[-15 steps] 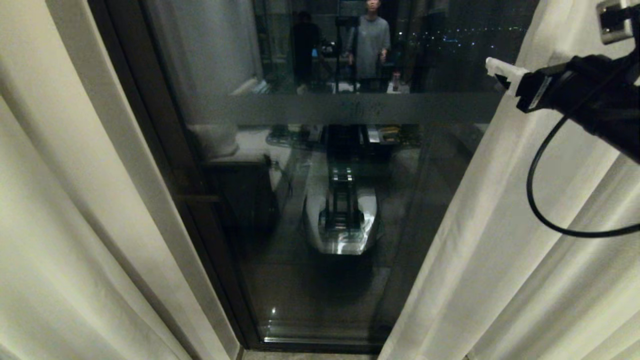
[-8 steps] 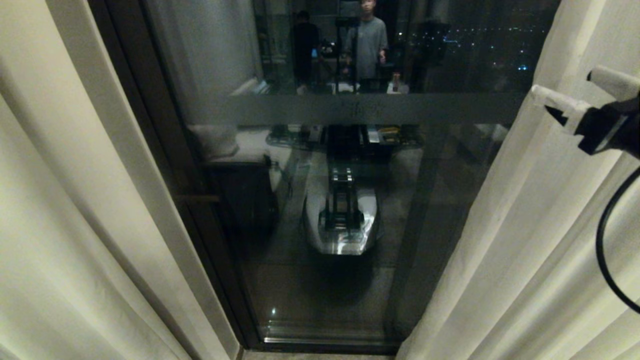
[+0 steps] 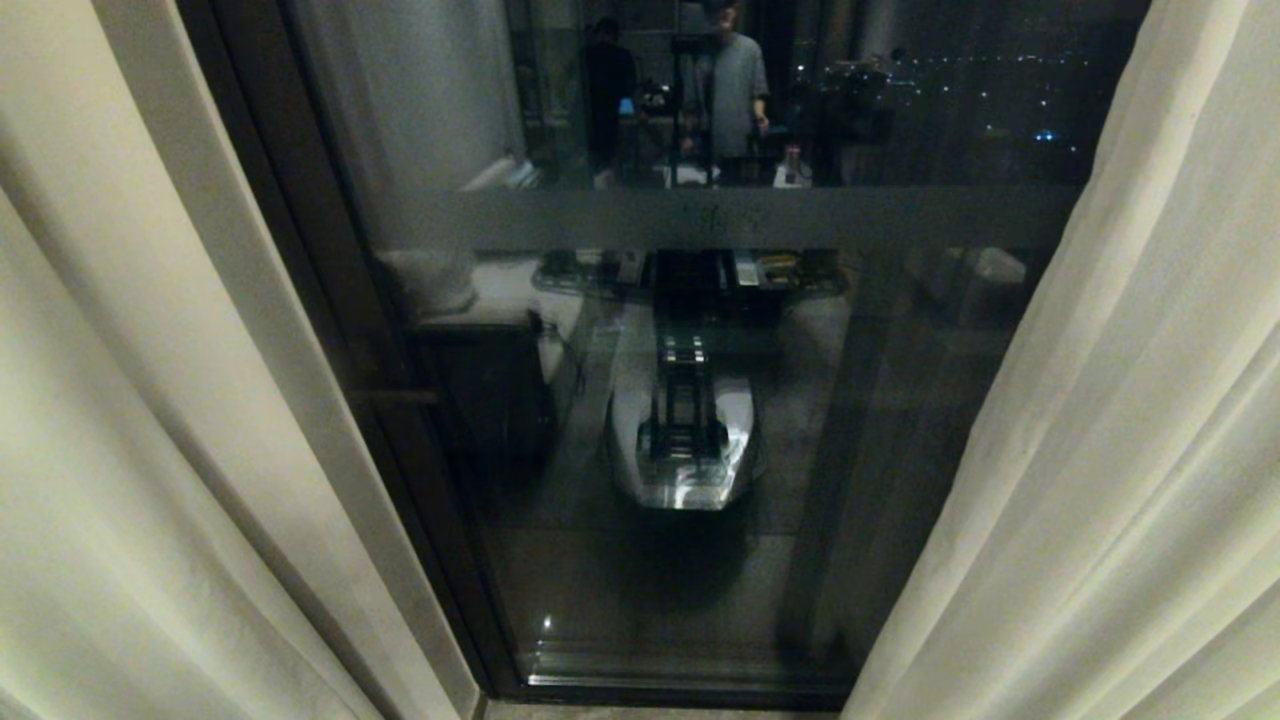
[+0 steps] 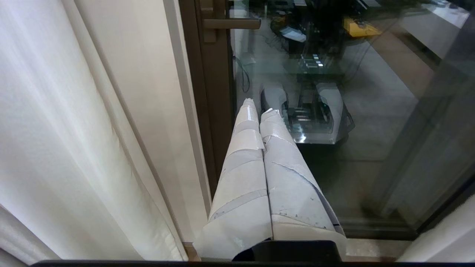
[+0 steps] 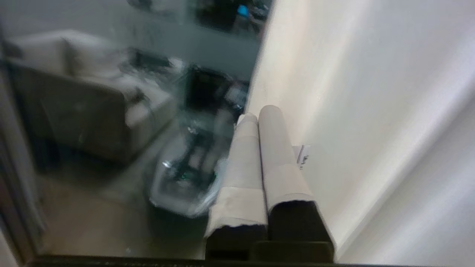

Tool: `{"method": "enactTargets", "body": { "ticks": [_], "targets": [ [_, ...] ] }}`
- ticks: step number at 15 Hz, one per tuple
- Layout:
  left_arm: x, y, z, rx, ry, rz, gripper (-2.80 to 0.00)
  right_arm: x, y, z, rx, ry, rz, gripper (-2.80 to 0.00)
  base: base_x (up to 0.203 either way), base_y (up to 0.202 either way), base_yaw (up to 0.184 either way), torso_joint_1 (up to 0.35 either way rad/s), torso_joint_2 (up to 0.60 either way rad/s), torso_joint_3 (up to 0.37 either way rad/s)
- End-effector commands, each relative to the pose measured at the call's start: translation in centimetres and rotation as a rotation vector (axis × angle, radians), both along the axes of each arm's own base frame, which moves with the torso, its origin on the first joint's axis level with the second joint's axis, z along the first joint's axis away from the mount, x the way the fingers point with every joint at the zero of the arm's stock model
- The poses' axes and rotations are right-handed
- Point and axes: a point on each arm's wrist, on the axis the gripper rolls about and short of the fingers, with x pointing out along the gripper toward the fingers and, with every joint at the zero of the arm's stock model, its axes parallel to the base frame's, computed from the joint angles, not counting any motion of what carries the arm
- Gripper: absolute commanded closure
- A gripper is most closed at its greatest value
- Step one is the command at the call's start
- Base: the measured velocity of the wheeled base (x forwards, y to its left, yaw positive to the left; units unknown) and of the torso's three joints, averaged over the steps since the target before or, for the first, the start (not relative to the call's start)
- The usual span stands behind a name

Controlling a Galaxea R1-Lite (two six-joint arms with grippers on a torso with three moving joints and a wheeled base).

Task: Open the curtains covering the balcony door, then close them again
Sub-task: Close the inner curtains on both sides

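Nearest, the left hand [image 4: 259, 111] shows in its wrist view with its two pale, tape-wrapped fingers [image 4: 245, 148] pressed together on nothing, pointing level beside the dark brown frame of the balcony door [image 4: 207, 92]. The left cream-white pleated curtain panel [image 4: 74, 129] hangs just beside it, on the side away from the glass. The right hand [image 5: 258, 113] shows in its own wrist view, its pale fingers together too and gripping no cloth, close against the inner edge of the right cream-white curtain panel [image 5: 352, 111]. Neither hand appears in the head view.

In that view the two panels hang parted, one at the left [image 3: 150, 450] and one at the right [image 3: 1120, 450], with the tall glass pane [image 3: 700, 400] bare between them. Their long axis runs top to bottom, so any pull must go sideways, across the pleats.

I judge the opening done and the closing yet to come. The left panel's inner edge lies outward from its own hand, and the right hand seems the closer to its cloth.

Farther off, the dark glass mirrors the robot's white base [image 3: 685, 440] and a standing person in a grey shirt [image 3: 735, 80].
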Motion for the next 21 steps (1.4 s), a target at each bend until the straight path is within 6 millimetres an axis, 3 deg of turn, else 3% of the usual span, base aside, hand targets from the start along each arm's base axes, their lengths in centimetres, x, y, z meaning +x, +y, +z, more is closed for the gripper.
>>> {"method": "enactTargets", "body": {
  "ticks": [1,5,8,10,15,21],
  "targets": [
    [0.0,0.0,0.0,0.000,-0.001,0.001,0.00,-4.7,-0.3,-1.3,-0.004,-0.048,-0.022,0.00,0.000,0.000,0.000,0.000,0.00,0.000],
    [0.0,0.0,0.0,0.000,-0.001,0.001,0.00,-10.8,-0.3,-4.7,-0.032,-0.011,-0.036,0.00,0.000,0.000,0.000,0.000,0.00,0.000],
    [0.0,0.0,0.0,0.000,-0.001,0.000,0.00,-14.5,-0.3,-8.6,-0.071,0.046,-0.043,0.00,0.000,0.000,0.000,0.000,0.00,0.000],
    [0.0,0.0,0.0,0.000,-0.001,0.000,0.00,-14.1,-0.3,-11.1,-0.086,0.147,-0.040,0.00,0.000,0.000,0.000,0.000,0.00,0.000],
    [0.0,0.0,0.0,0.000,-0.001,0.002,0.00,-12.8,-0.3,-15.1,-0.058,0.214,-0.032,0.00,0.000,0.000,0.000,0.000,0.00,0.000],
    [0.0,0.0,0.0,0.000,-0.001,0.000,0.00,-12.1,-0.5,-16.5,0.079,0.225,-0.106,0.00,0.000,0.000,0.000,0.000,0.00,0.000]
  ]
}}
